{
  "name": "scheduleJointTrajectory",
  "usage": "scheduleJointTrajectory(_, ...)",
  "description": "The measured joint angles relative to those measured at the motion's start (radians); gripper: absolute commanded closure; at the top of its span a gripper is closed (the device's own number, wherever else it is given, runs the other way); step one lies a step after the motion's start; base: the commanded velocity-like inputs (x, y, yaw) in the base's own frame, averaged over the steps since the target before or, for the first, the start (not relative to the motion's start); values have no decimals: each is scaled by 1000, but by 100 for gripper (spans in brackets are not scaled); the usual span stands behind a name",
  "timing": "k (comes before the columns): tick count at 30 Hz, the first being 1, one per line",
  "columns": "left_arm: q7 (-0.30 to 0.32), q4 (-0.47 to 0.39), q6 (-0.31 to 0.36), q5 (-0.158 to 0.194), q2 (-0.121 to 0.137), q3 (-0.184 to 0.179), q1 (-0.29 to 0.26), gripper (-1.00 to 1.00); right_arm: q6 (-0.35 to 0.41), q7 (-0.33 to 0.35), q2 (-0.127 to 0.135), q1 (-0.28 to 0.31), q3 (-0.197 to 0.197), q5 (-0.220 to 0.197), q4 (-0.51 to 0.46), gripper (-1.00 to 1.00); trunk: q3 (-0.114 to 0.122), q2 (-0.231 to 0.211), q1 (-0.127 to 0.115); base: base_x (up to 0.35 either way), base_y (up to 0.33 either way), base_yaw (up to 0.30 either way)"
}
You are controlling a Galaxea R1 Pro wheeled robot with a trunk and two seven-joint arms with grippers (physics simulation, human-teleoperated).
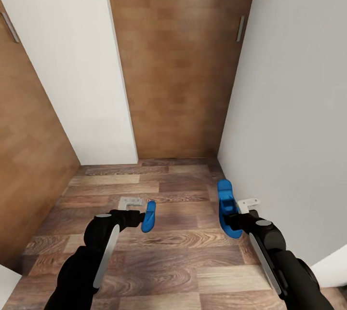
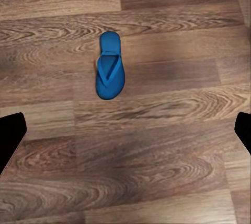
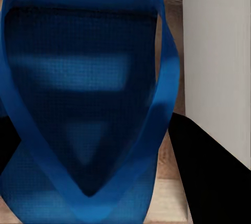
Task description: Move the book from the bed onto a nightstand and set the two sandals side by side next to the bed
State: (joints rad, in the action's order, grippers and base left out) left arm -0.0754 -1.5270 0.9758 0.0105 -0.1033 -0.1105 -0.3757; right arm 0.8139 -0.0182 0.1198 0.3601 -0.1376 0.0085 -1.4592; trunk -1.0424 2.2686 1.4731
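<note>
Both sandals are bright blue flip-flops with a V-shaped strap. One sandal lies flat on the plank floor, strap up. In the left wrist view it sits well ahead of the left gripper, whose jaws are spread wide and touch nothing. The other sandal is held up off the floor close to the white wall, in the right gripper. In the right wrist view its strap and footbed sit between the dark fingers; those jaws hold it.
</note>
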Motion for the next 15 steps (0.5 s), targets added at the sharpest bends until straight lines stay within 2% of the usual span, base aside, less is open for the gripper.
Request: scheduleJointTrajectory(15,0,0,0,1,1,1,0,-100,-2,0,0,0,0,4,0,100,0,0,0,337,0,0)
